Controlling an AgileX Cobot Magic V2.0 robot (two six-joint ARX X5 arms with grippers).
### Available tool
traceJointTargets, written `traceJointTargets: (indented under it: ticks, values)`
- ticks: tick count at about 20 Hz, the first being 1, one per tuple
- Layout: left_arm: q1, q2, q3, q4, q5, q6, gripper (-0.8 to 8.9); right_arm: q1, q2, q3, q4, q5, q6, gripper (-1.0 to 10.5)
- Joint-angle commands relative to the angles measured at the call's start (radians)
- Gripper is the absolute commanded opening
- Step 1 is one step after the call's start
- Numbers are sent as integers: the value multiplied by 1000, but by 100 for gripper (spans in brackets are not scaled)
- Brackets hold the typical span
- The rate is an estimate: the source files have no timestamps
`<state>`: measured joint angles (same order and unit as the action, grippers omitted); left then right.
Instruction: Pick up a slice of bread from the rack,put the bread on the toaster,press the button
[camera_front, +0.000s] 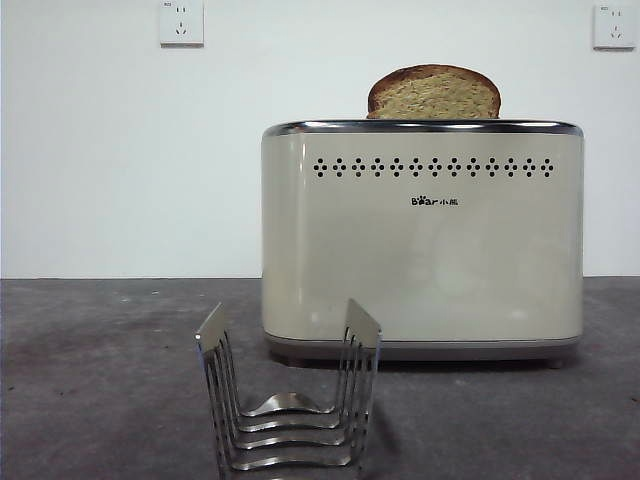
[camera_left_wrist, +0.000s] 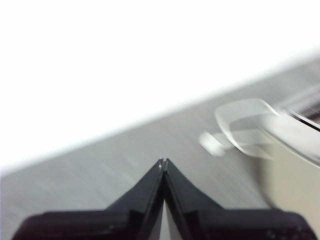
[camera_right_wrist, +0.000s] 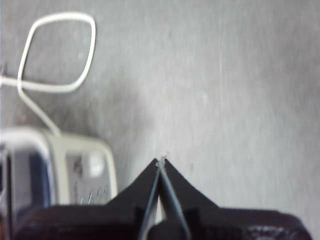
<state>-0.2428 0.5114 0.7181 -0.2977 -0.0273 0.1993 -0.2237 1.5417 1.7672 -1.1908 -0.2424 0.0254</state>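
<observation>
The slice of bread (camera_front: 434, 93) stands in the top slot of the cream toaster (camera_front: 420, 240), its rounded brown-crusted top sticking out above the chrome rim. The silver wire rack (camera_front: 288, 405) stands empty on the table in front of the toaster, to its left. My left gripper (camera_left_wrist: 163, 162) is shut and empty above the grey table, with the toaster's edge (camera_left_wrist: 295, 150) blurred beside it. My right gripper (camera_right_wrist: 161, 161) is shut and empty above the table, near one end of the toaster (camera_right_wrist: 65, 165). Neither gripper shows in the front view.
A white power cord (camera_right_wrist: 55, 55) loops on the grey table beyond the toaster's end; it also shows blurred in the left wrist view (camera_left_wrist: 240, 125). A white wall with two sockets (camera_front: 181, 22) stands behind the table.
</observation>
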Motion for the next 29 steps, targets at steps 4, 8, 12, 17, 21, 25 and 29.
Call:
traceJointTargets:
  ticks: [4,8,12,17,21,25,29]
  values:
    - [168,-233,-445,291,1,-56,-3,1,46,3,173,1,-8,0]
    - [270,-344,-602,292,2,-227,-3,0,47,3,276,1,-8,0]
    - [297,-432,-680,290,3,-316,-3,0,47,3,318,1,-8,0]
    - [297,-508,-710,208,8,-311,-3,0,47,3,324,1,-8,0]
    - [297,-508,-710,127,9,-202,-3,0,47,3,324,1,-8,0]
    - [296,-508,-710,124,10,-128,-3,0,47,3,324,1,-8,0]
    - [296,-508,-710,132,47,-150,-3,0,47,3,324,1,-8,0]
